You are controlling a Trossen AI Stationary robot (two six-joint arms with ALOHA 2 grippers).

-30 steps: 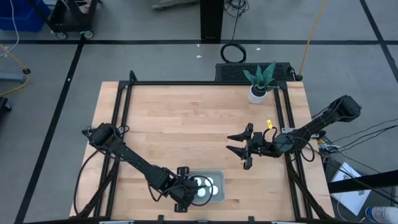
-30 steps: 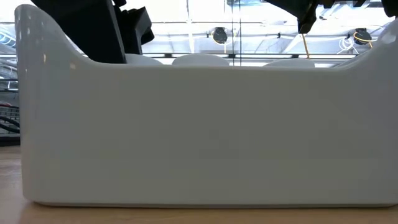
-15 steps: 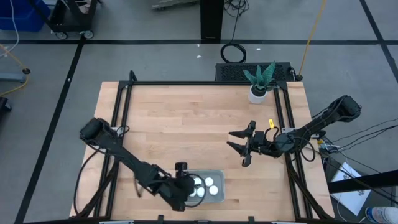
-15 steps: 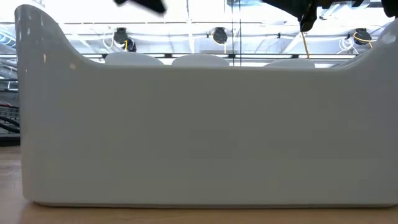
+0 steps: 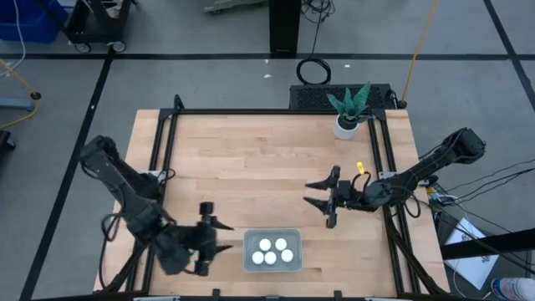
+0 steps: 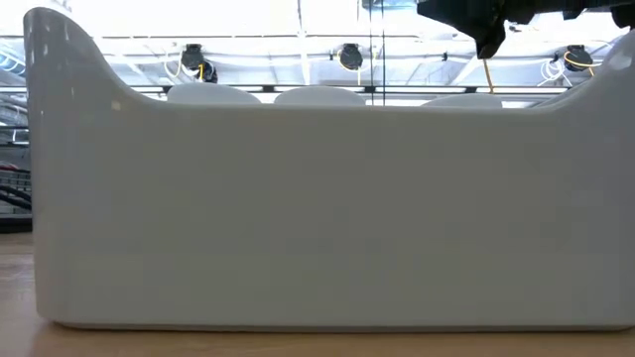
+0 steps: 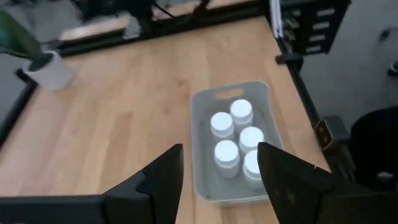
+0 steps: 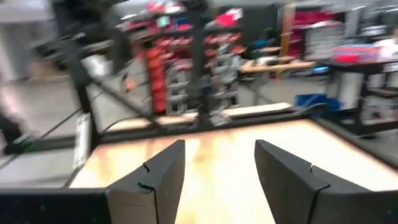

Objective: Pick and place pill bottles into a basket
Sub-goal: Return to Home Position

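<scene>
The pale grey-blue basket [image 5: 292,235] sits near the table's near edge, a little right of the middle. Several white pill bottles [image 5: 272,258] stand upright on its floor, caps up. They also show in the left wrist view [image 7: 226,151]. In the low view the basket's wall [image 6: 317,208] fills the picture, with bottle caps [image 6: 319,94] just above its rim. My left gripper [image 5: 221,236] is open and empty, left of the basket [image 7: 205,180] and apart from it. My right gripper [image 5: 317,192] is open and empty above the table's right half, far from the basket.
A white pot with a green plant [image 5: 345,124] stands at the far right corner and shows in the left wrist view [image 7: 53,70]. Black frame rails [image 5: 159,159] run along the table's left, far and right sides. Bare wood [image 5: 251,167] lies between the arms.
My left gripper has drawn back from over the basket toward the table's left edge, and its arm has swung left with it. The bottles and the basket have stayed where they were.
</scene>
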